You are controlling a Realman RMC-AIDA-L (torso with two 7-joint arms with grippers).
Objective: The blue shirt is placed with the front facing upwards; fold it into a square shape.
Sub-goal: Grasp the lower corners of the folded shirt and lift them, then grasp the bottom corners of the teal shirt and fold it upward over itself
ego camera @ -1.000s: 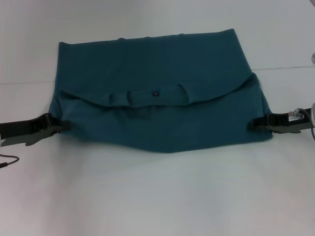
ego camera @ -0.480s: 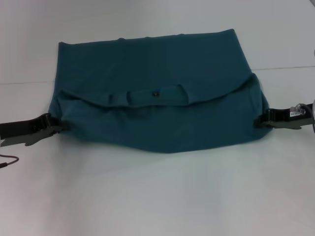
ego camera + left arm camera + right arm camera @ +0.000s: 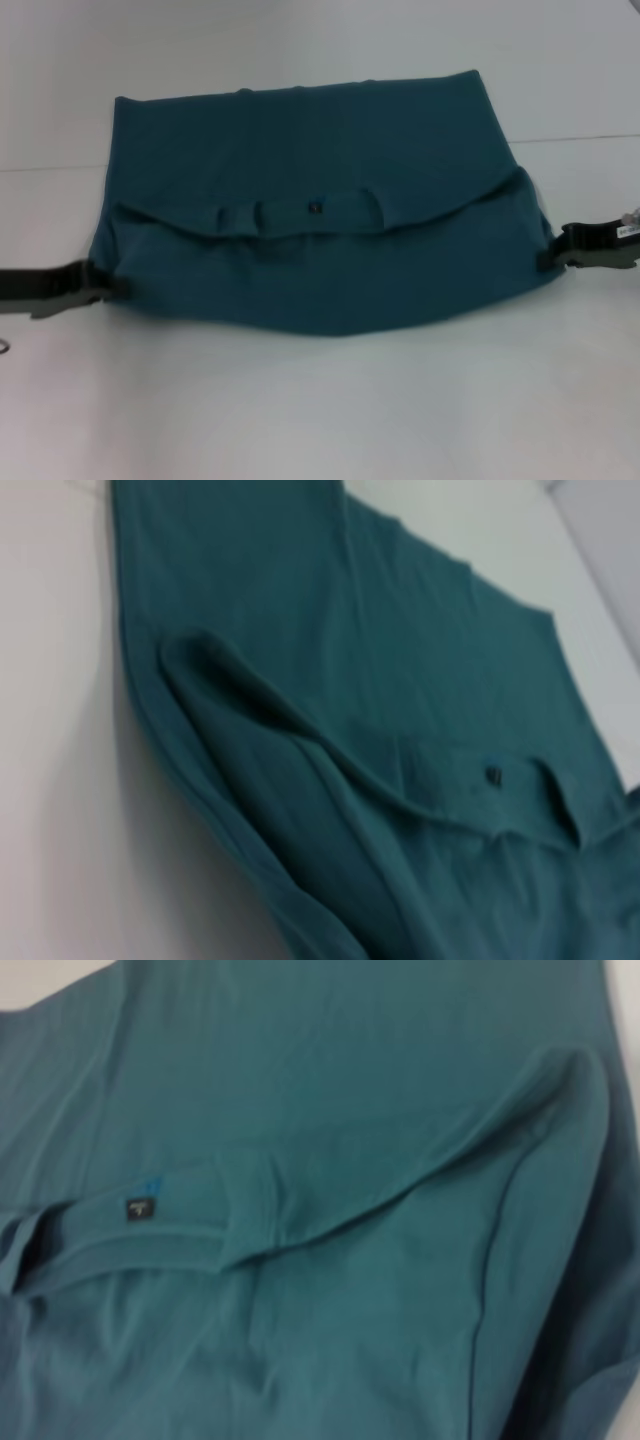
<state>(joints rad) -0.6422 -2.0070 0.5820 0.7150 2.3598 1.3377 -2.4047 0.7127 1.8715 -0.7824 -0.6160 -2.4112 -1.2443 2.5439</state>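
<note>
A: While the head camera looked down, what sat at the far left of the frame?

B: The left claw [image 3: 100, 288] lay low at the left edge, just below mid-height, its dark arm running in from the border. Its tip met the lower left corner of the blue shirt [image 3: 320, 210]. It was clenched on the cloth.

A: And the middle of the frame?

B: The shirt filled it, its near edge held up off the white worktop [image 3: 320, 410]. It was already folded: the near layer lay over the far one, and its curved upper edge crossed the middle of the garment. On that edge sat the ribbed collar [image 3: 315, 212] with a small black label [image 3: 314, 208] at its centre. No chest lettering was visible.

A: Did the wrist cameras add anything?

B: The left wrist view showed the shirt [image 3: 400, 730] over the pale worktop [image 3: 60, 780], with a puffed fold along one side and the label [image 3: 493, 774] on the collar band. The right wrist view was nearly all teal cloth [image 3: 380, 1110], with the collar [image 3: 190, 1230] and label [image 3: 141, 1209] close up. Neither showed its own fingers.

A: And at the right?

B: The right claw [image 3: 550, 256] reached in from the right edge at mid-height, touching the shirt's lower right corner. It also was clenched on the cloth.
</note>
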